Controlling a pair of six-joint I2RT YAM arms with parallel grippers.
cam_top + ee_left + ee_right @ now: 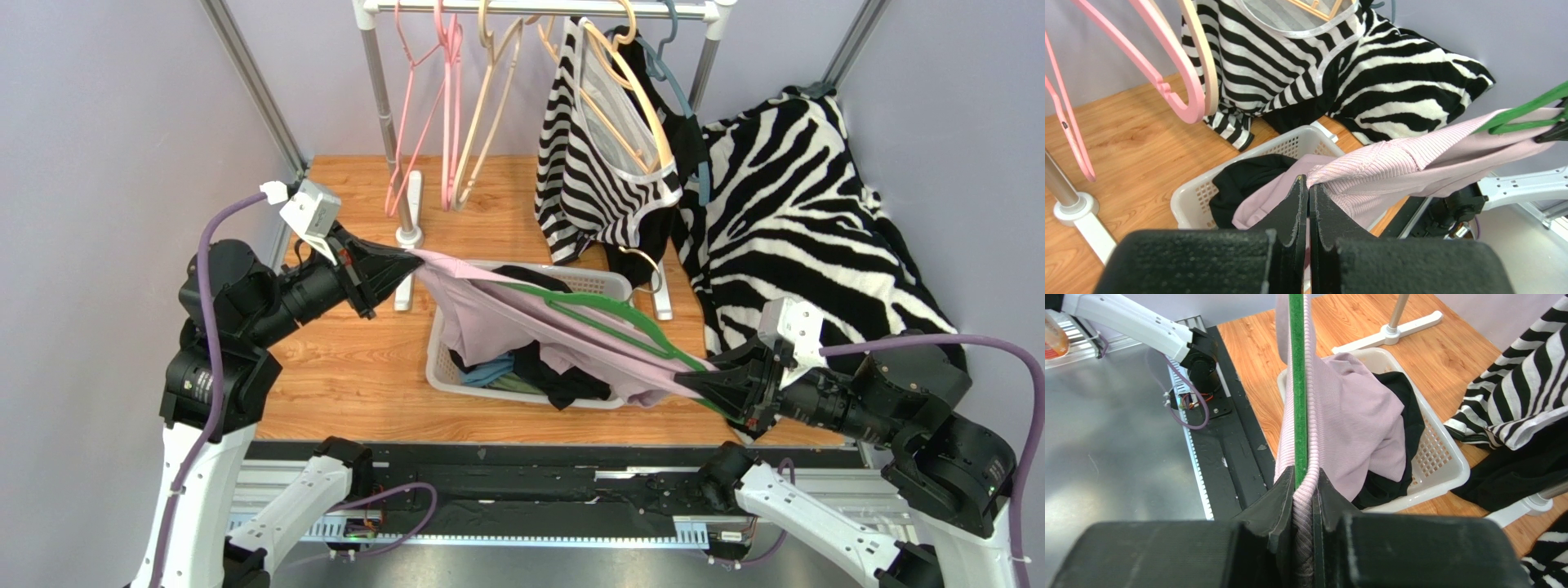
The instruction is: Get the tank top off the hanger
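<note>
1. No text, label, brand, number or sign can be read in any of the three views.
</note>
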